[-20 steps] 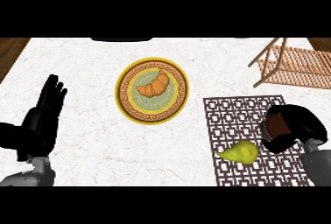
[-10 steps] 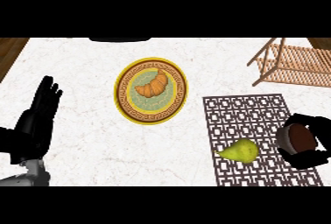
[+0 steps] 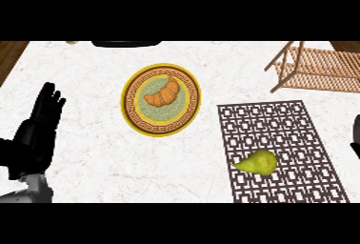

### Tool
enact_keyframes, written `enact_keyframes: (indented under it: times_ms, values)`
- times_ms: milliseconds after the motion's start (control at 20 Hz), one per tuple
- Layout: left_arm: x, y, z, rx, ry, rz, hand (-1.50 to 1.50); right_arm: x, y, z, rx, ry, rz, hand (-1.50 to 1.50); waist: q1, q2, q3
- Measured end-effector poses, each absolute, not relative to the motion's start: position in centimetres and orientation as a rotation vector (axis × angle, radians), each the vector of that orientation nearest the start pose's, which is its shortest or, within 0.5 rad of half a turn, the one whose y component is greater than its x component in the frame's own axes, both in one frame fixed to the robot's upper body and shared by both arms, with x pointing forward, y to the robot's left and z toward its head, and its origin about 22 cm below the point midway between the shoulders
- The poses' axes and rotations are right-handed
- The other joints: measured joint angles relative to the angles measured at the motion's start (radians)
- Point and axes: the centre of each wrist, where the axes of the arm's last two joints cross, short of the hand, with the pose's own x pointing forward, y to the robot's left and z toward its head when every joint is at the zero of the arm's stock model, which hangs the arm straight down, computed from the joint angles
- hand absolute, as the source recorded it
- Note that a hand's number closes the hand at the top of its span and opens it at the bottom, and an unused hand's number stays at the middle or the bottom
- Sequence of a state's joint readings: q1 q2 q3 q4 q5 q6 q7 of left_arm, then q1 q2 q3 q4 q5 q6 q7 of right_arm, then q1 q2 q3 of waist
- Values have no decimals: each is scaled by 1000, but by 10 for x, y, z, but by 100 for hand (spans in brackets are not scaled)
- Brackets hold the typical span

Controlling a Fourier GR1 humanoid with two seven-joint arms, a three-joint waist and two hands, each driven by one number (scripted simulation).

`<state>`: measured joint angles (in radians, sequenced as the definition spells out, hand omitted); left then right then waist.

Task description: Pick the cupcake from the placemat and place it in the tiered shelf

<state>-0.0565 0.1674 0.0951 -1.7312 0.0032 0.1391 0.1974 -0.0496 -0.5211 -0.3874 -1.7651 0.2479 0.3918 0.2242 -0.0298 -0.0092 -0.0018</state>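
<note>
The left hand rests at the view's left edge with its fingers straight, close together and pointing up, holding nothing; to the right of those fingertips, well apart on the white counter, lies a yellow plate bearing a croissant. Farther right still is the dark lattice placemat with a green pear on its near half, and beyond the mat's far right corner stands the wooden tiered shelf. Only a black sliver of the right hand shows at the right edge just past the placemat, so whether it holds anything cannot be told, and only a sliver of the cupcake is visible.
</note>
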Motion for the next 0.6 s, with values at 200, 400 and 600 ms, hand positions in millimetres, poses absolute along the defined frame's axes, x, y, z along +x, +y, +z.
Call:
enact_keyframes:
  times_ms: [200, 400, 600]
  values:
    - [251, 277, 59, 266, -1597, 58, 0, 212, -413, 192, -794, -1427, 431, 150, 7, 3, 0]
    - [253, 271, 58, 253, -1604, 47, 0, 211, -432, 223, -880, -1422, 359, 150, 21, 6, 1]
    - [255, 271, 56, 253, -1606, 42, 0, 222, -448, 231, -915, -1415, 300, 150, 29, 9, 1]
